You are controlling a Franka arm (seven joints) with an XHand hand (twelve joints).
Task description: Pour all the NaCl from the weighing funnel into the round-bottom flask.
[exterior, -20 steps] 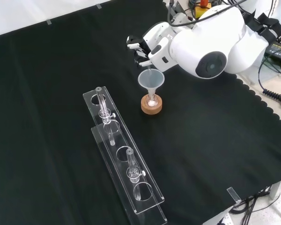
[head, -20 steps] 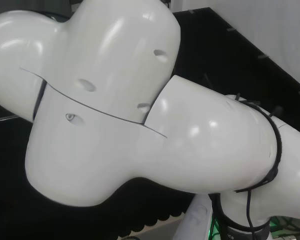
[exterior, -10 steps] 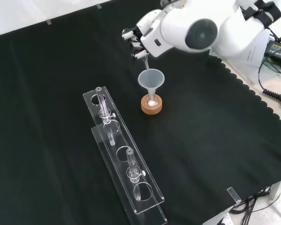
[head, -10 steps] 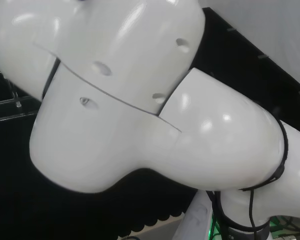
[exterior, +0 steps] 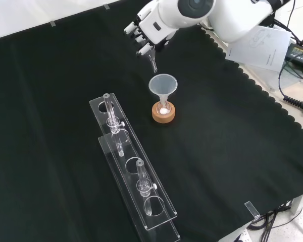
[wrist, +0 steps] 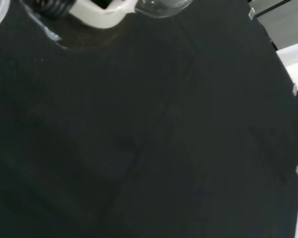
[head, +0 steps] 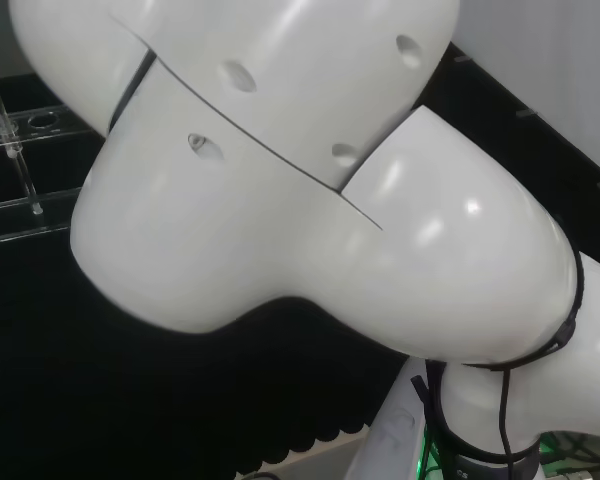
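One funnel (exterior: pixel 163 86); one rack (exterior: pixel 133 170)

A table (exterior: pixel 232 151) draped in black cloth with a scalloped edge is seen in the front view. Near its middle, a cork ring (exterior: pixel 163 112) rests on the cloth. Just to the left and nearer the camera, one long clear plastic rack stands, its upper plate above its base.
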